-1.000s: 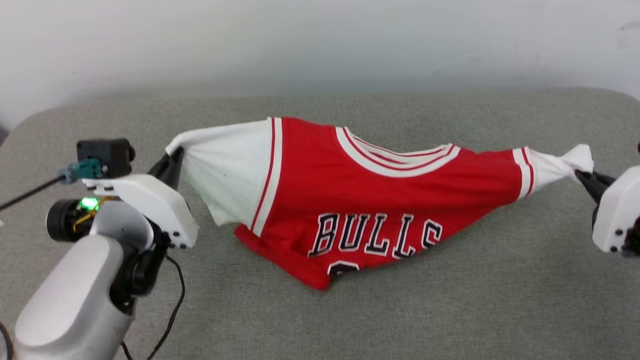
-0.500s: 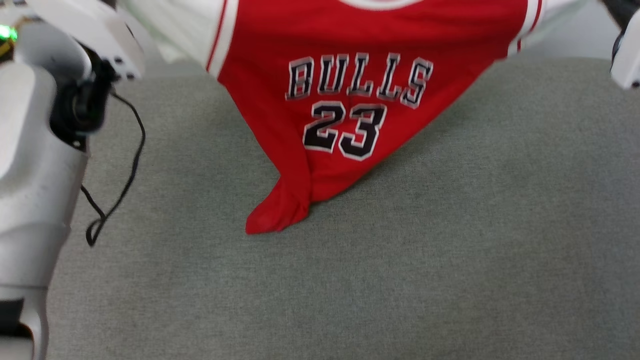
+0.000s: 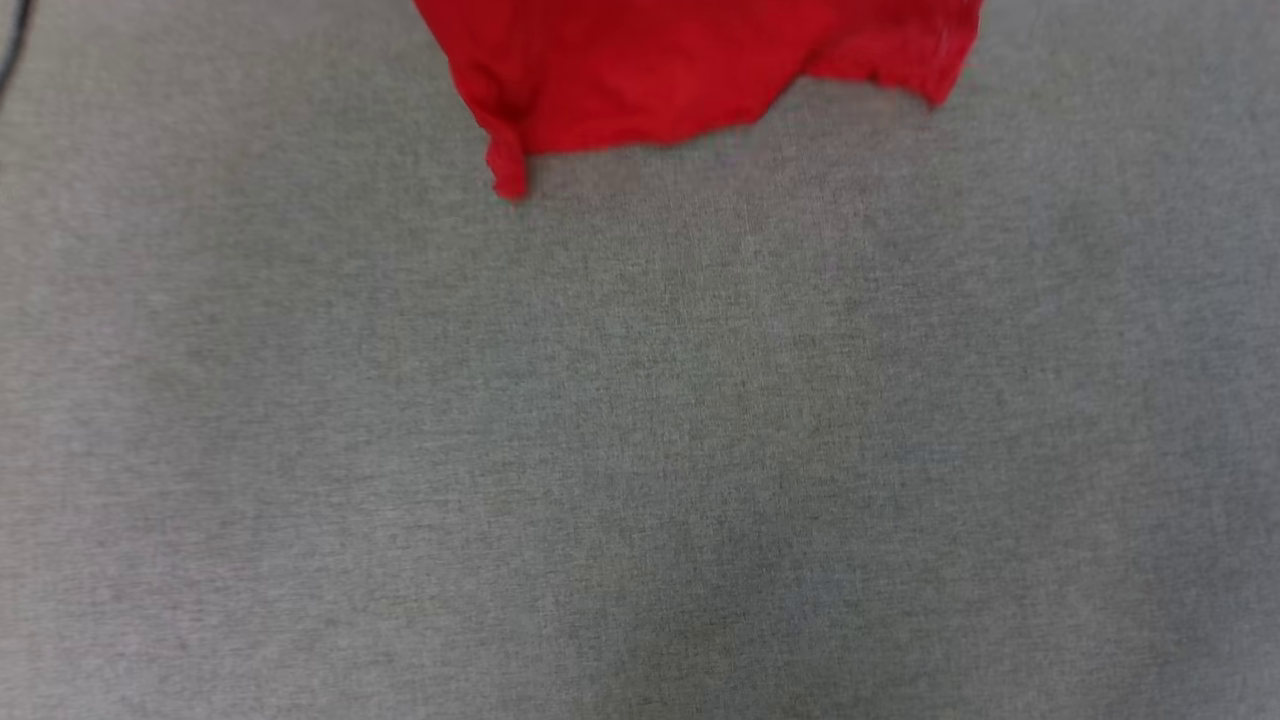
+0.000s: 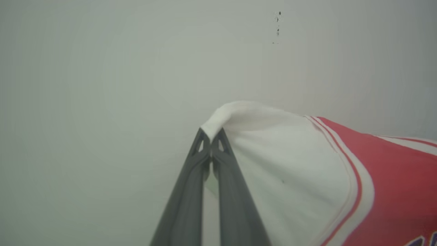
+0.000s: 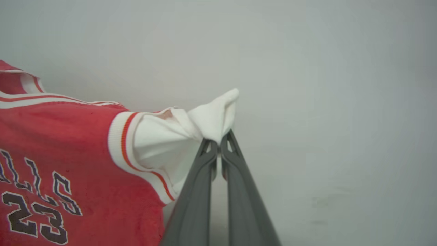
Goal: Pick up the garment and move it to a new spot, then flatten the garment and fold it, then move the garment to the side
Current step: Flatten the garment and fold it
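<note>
Since the garment (image 3: pixel 690 70) hangs stretched between its two white sleeve tips, its body can probably fall open for laying flat. The soft red jersey drapes in loose folds. Its wavy hem is over the far part of the grey woven surface (image 3: pixel 640 450); I cannot tell whether it touches. The left end effector (image 4: pixel 211 136) pinches one bunched sleeve tip between pressed-together fingers, and the right end effector (image 5: pixel 218 145) pinches the other. A plain pale wall (image 4: pixel 102 68) stands behind.

Garment (image 3: pixel 700 70) cut off at head view's top edge.
</note>
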Motion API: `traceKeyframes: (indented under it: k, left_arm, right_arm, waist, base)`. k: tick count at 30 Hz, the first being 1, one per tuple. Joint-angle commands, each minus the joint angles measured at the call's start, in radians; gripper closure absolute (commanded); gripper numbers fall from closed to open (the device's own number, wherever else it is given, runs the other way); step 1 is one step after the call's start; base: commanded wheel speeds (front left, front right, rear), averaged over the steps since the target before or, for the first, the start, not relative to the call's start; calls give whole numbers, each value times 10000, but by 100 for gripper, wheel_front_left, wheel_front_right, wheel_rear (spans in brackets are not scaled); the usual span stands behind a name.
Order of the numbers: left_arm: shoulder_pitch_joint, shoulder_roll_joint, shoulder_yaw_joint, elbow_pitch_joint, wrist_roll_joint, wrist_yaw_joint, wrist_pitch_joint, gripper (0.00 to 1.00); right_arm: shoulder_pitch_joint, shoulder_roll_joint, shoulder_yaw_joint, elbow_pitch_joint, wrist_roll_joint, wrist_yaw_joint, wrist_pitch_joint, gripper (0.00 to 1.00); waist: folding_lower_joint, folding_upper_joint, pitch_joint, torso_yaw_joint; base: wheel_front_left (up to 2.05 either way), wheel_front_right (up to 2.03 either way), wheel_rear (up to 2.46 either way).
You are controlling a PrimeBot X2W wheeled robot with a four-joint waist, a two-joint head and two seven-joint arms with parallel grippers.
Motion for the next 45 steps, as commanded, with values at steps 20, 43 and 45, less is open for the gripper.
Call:
traceKeyframes:
  k: [20, 43, 45]
  left_arm:
    - [-2062, -273, 35, 1383, 56, -507, -1193, 100]
    - [3045, -1003, -59, 2323, -1126, -1364, -2284, 100]
    - [3939, -907, 36, 2103, -1305, -1398, -2358, 100]
  right_arm:
    - [-3026, -98, 1647, 1756, 1039, -10, -1975, 100]
    - [2035, -1137, 4554, 1893, 4157, -10, -3238, 100]
    - [2852, -1302, 4659, 1586, 4429, -9, -3259, 100]
  waist:
    - [-3, 0, 2494, -18]
    - [-3, 0, -195, 377]
    - [-3, 0, -567, 384]
  base:
    - [0, 0, 0]
    - [0, 0, 0]
    - [0, 0, 0]
